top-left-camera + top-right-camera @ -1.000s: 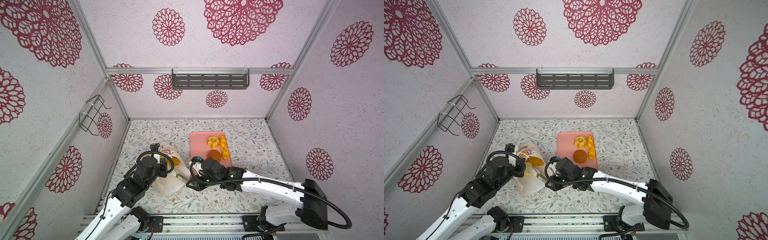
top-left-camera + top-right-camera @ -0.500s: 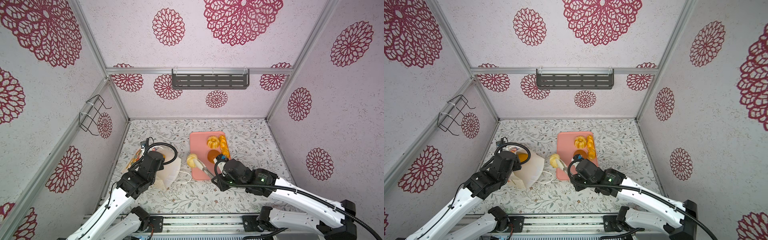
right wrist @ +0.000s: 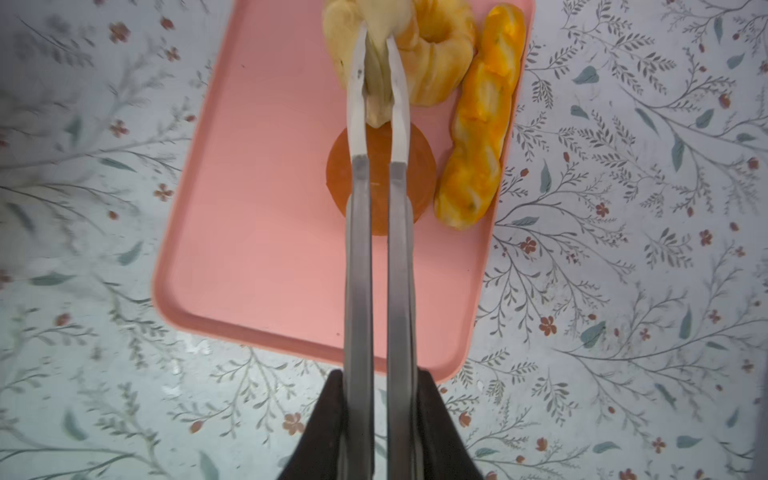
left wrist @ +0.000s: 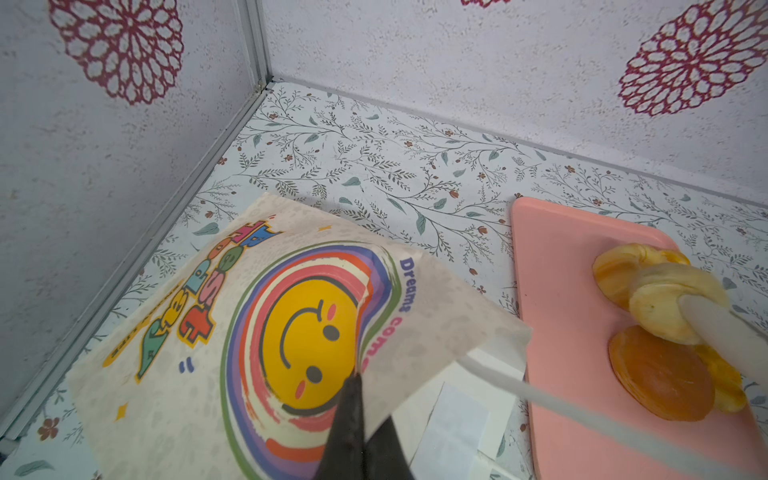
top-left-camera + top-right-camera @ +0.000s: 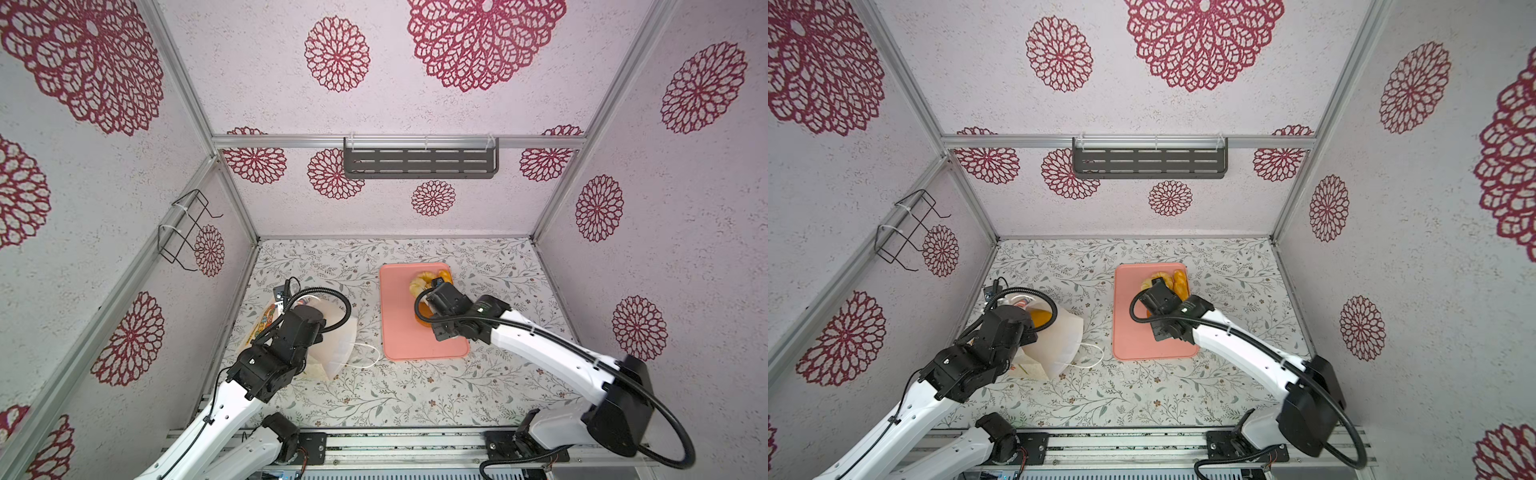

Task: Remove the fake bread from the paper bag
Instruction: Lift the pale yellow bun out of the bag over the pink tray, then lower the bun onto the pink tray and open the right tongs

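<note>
The paper bag (image 5: 338,338) (image 5: 1061,338) lies tipped over at the left, its smiley print (image 4: 307,332) facing the left wrist camera. My left gripper (image 4: 358,379) is shut on the bag's edge. My right gripper (image 3: 380,382) is shut on metal tongs (image 3: 376,216). The tongs pinch a pale knotted roll (image 3: 376,87) of fake bread above the far end of the pink tray (image 3: 257,208) (image 5: 399,332). On the tray lie a ring-shaped piece (image 3: 442,50), a braided stick (image 3: 482,137) and a dark round bun (image 3: 422,166). The bag's inside is hidden.
The bag's white cord handle (image 5: 368,353) trails on the floral table between bag and tray. A wire rack (image 5: 183,228) hangs on the left wall and a grey shelf (image 5: 419,162) on the back wall. Walls close in three sides.
The right arm drew the tongs out of the bag with the roll and carried it right, over the tray's far end. The left gripper pulled the bag leftward and tipped it over.
</note>
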Available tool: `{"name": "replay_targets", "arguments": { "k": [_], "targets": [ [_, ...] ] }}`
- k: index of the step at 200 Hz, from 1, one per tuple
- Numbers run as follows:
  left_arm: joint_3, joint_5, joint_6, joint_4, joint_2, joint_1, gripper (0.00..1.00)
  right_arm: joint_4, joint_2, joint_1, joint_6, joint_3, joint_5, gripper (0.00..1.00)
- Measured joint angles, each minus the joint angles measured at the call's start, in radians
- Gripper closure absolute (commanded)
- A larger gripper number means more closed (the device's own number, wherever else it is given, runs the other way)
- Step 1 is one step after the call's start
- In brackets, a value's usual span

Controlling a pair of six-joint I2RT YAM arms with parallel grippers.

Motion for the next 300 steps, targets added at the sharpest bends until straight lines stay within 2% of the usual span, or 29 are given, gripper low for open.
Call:
{"name": "replay_targets", "arguments": {
  "k": [25, 54, 102, 122, 163, 180, 219, 300],
  "targets": [
    [0.000, -0.002, -0.001, -0.016, -0.025, 0.000, 1.00, 0.015, 0.119, 0.001, -0.058, 0.066, 0.063, 1.00],
    [-0.001, -0.006, 0.000, -0.027, -0.041, 0.001, 1.00, 0.019, 0.189, 0.023, -0.095, 0.113, 0.115, 1.00],
    [-0.005, -0.021, 0.000, -0.030, -0.036, 0.001, 1.00, 0.003, 0.275, 0.134, -0.107, 0.155, 0.190, 1.00],
    [-0.005, -0.021, 0.000, -0.030, -0.030, 0.001, 1.00, -0.004, 0.288, 0.163, -0.105, 0.159, 0.201, 0.94],
    [-0.005, -0.021, 0.001, -0.032, -0.033, 0.001, 1.00, -0.031, 0.290, 0.185, -0.079, 0.171, 0.179, 0.72],
    [-0.008, -0.021, 0.001, -0.033, -0.037, 0.001, 1.00, -0.047, 0.290, 0.185, -0.064, 0.171, 0.154, 0.67],
    [-0.016, -0.021, -0.001, -0.035, -0.047, 0.001, 1.00, -0.099, 0.290, 0.185, -0.045, 0.171, 0.105, 0.63],
    [-0.032, -0.021, -0.001, -0.041, -0.079, 0.001, 1.00, -0.190, 0.290, 0.186, -0.040, 0.188, 0.062, 0.64]
  ]
}}
